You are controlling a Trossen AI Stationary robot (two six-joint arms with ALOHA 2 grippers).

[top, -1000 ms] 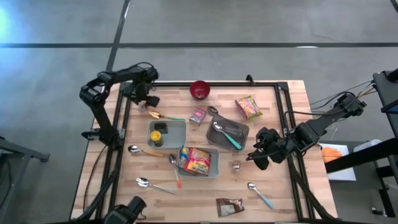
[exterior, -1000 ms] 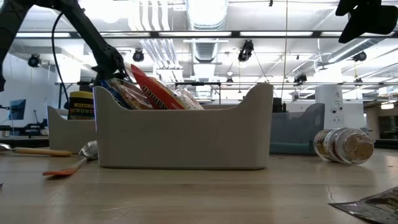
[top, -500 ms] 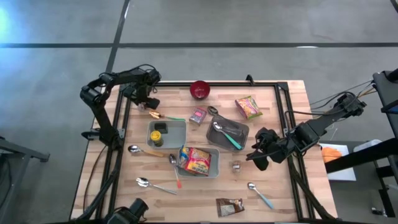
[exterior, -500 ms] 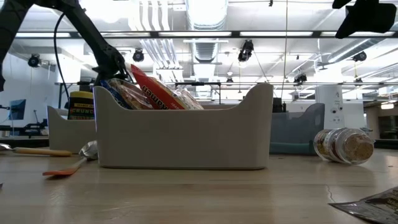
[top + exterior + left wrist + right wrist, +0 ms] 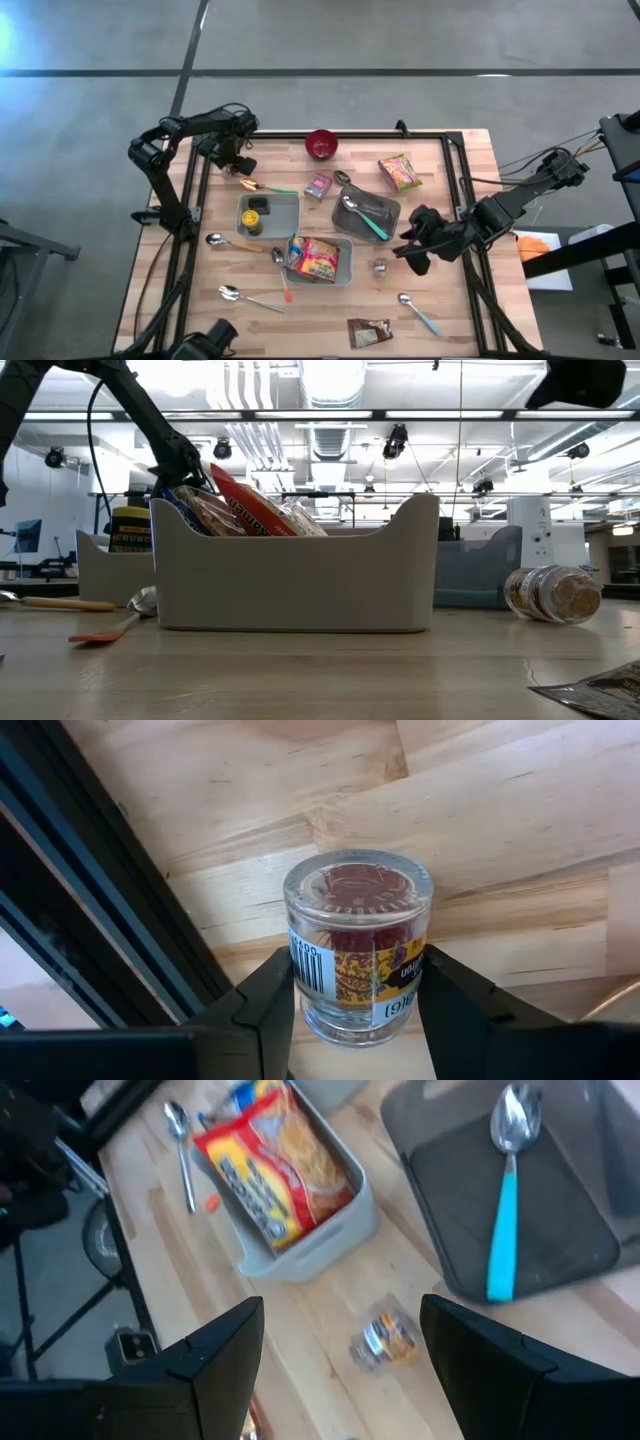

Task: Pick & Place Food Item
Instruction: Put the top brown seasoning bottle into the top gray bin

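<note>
A small glass jar (image 5: 358, 910) with red contents and a clear lid stands upright on the wooden table, close to the black frame rail (image 5: 110, 920) at the far left. My left gripper (image 5: 241, 165) is down over it, one finger on each side of it. My right gripper (image 5: 408, 252) hangs open above the table's right side. Below it, in its wrist view, a small spice jar (image 5: 383, 1340) lies on its side. A ramen packet (image 5: 316, 256) lies in a light bin (image 5: 345, 270). My left gripper pinches the glass jar by its labelled side wall (image 5: 305, 970), one finger against each of two opposite sides. The fingers come steeply from above. The jar stands upright with its base on the table.
A red bowl (image 5: 321, 144) and a snack packet (image 5: 400, 171) sit at the far edge. A grey tray (image 5: 385, 205) holds a teal-handled spoon, and a light bin (image 5: 285, 205) holds a yellow tin. Spoons lie scattered, and a brown packet (image 5: 368, 332) lies at the near edge.
My right gripper has tipped its fingers upward a little; in the low view it has drawn toward the picture's top corner. The rest of the table is unchanged.
</note>
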